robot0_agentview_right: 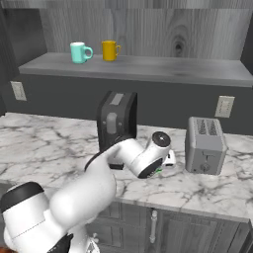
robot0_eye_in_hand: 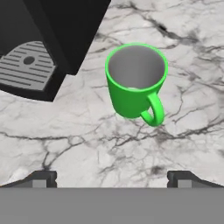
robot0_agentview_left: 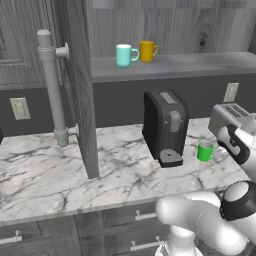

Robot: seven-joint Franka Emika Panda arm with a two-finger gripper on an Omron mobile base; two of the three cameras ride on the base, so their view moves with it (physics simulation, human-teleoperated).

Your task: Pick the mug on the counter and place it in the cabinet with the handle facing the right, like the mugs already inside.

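On the marble counter (robot0_agentview_left: 50,170), the black coffee machine (robot0_agentview_left: 165,127) stands left of the green mug (robot0_agentview_left: 205,151); a toaster (robot0_agentview_right: 205,144) sits further right. In the hand view the gripper (robot0_eye_in_hand: 112,178) hangs above the upright mug, its 2 fingertips (robot0_eye_in_hand: 41,178) spread wide with nothing between them. The mug's handle (robot0_eye_in_hand: 154,111) points toward the gripper. Shelf mugs: teal mug (robot0_agentview_left: 125,55), yellow-orange mug (robot0_agentview_left: 147,50).

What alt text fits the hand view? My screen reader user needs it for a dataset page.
A green mug stands upright on the marble counter, its handle toward the camera, beside a black coffee machine. The open end effector hangs above it, fingertips apart at the bottom edge.
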